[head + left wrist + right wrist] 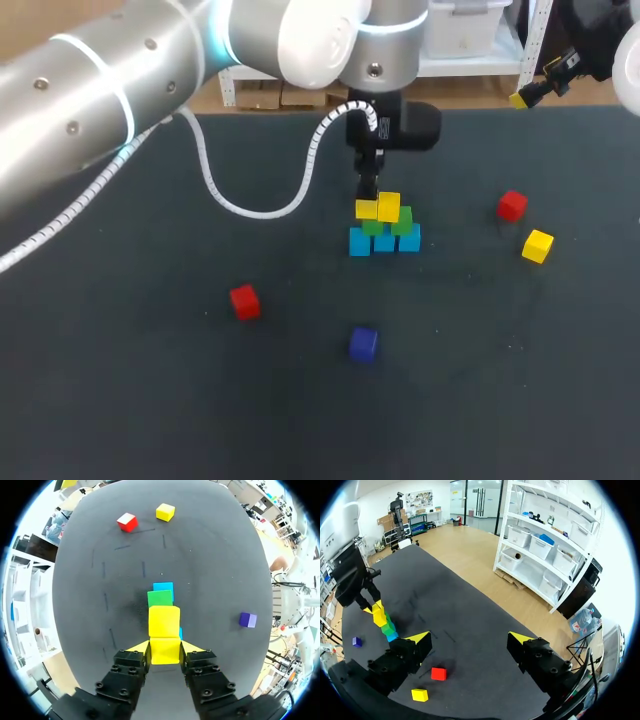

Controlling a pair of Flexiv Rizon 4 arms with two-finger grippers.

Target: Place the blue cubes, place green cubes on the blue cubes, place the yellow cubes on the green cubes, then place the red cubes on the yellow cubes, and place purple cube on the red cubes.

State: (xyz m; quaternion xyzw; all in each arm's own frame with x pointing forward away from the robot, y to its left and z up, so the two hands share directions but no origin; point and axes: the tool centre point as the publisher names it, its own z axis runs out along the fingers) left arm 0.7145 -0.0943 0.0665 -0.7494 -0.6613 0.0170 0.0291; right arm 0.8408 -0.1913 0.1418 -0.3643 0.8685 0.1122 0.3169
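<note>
A small pyramid stands mid-table: a row of blue cubes (pixel 384 241), green cubes (pixel 403 222) on them, and a yellow cube (pixel 390 206) on top. My left gripper (pixel 367 196) comes down from above, shut on a second yellow cube (pixel 165 650) beside the first yellow one (pixel 164 621). In the left wrist view, a green cube (pixel 160 598) and a blue cube (pixel 163 586) show just ahead. My right gripper (pixel 470 640) is open, holds nothing and hangs high at the far right edge of the table.
Loose cubes lie around the pyramid: a red one (pixel 245 301) front left, a purple one (pixel 363 343) in front, another red (pixel 512 206) and a yellow (pixel 537 245) to the right. My left arm's white cable (pixel 250 205) loops over the table behind.
</note>
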